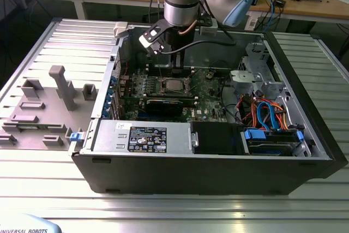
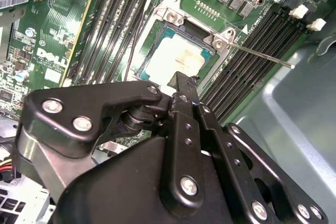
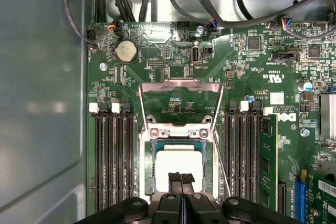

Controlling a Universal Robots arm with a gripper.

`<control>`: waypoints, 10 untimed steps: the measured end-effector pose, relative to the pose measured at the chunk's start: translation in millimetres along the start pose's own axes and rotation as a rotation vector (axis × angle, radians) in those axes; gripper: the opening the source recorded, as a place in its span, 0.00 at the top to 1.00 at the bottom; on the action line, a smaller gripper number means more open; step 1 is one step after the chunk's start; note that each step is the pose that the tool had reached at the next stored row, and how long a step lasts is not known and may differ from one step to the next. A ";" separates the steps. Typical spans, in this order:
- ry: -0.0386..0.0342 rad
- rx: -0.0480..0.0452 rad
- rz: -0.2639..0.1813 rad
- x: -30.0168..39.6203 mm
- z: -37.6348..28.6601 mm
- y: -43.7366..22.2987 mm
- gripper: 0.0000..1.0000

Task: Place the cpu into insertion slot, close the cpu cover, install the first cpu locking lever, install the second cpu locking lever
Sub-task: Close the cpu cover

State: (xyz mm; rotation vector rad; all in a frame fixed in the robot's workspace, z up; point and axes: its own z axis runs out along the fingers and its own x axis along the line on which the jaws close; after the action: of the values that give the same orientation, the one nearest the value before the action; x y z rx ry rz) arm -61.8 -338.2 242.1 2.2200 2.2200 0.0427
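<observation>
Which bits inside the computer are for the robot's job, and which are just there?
For the job: cpu, insertion slot, cpu cover, locking lever, gripper.
Just there: memory slots, round battery, cables, graphics card.

Ribbed metal table with an opened-up PC parked on it

The slatted aluminium table (image 1: pixel 163 211) has the open computer case (image 1: pixel 207 175) sitting on it. Just beside the case, on the exterior view's left, there's a bunch of grey fixture blocks (image 1: pixel 62 87), plus a small blue clip (image 1: pixel 75 135) right at the case's near corner.
</observation>
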 end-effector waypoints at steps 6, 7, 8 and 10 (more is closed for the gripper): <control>0.0000 0.0000 0.000 0.1 -3.8 0.1 0.89; 0.0001 0.0000 0.000 0.1 -4.7 0.1 0.89; 0.0000 0.0000 0.000 0.1 -5.3 0.1 0.89; 0.0001 0.0000 0.000 0.1 -6.3 0.1 0.89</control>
State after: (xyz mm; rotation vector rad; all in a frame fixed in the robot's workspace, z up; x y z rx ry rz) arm -61.8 -338.2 248.4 2.2201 2.2200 0.0428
